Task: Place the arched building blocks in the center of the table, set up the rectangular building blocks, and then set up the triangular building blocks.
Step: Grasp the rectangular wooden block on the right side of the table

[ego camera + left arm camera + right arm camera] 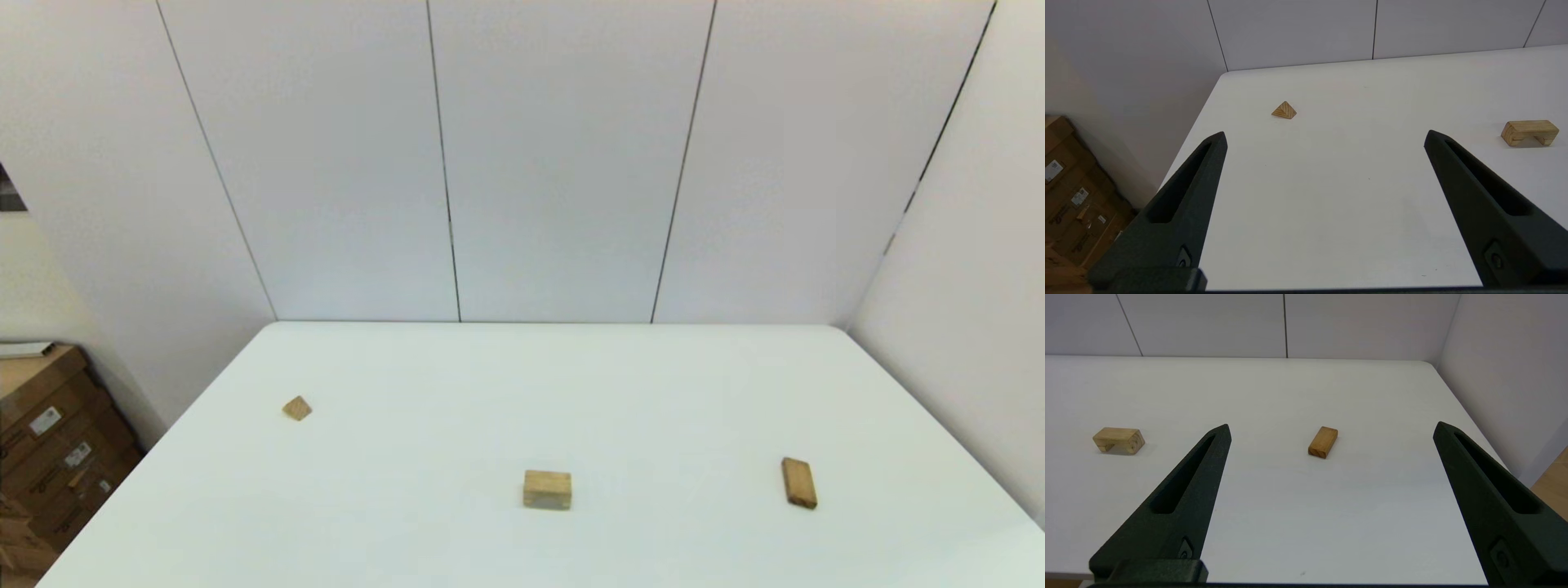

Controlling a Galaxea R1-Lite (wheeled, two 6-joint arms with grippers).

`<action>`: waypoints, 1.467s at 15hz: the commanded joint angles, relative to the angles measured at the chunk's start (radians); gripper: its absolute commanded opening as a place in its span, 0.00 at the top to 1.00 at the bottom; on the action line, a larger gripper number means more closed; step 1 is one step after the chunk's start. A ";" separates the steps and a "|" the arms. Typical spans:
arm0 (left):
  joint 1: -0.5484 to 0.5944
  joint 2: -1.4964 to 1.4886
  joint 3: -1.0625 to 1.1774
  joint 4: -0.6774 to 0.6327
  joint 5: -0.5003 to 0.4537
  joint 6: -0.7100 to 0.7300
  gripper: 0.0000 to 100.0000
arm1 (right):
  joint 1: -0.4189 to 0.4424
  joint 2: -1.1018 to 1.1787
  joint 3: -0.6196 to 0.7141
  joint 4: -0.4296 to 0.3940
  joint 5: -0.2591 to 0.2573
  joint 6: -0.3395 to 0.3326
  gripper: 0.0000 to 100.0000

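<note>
The pale arched block (547, 489) stands near the middle front of the white table (522, 384), notch down; it also shows as the arched block (1530, 132) and arched block (1119, 439). The darker rectangular slab (798, 482) lies flat at the right, seen too as the slab (1323, 442). The small triangular wedge (297, 407) sits at the left, also the wedge (1284, 110). Neither arm shows in the head view. My left gripper (1325, 136) is open with nothing in it, back from the wedge. My right gripper (1331, 428) is open, back from the slab.
Stacked cardboard boxes (45, 441) stand on the floor beyond the table's left edge. White wall panels close off the far side, and a side wall (963, 269) runs along the right edge.
</note>
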 commanded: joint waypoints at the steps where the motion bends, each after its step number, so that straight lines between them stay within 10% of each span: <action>1: 0.000 0.001 0.000 0.000 0.000 0.000 0.00 | -0.001 0.092 -0.040 0.005 -0.003 0.011 0.00; 17: 0.000 0.001 0.000 0.000 0.000 0.000 0.00 | -0.080 1.670 -0.810 0.009 0.006 -0.111 0.00; 22: 0.000 0.001 0.000 0.000 0.000 0.000 0.00 | -0.033 1.916 -1.046 0.331 -0.009 -0.009 0.00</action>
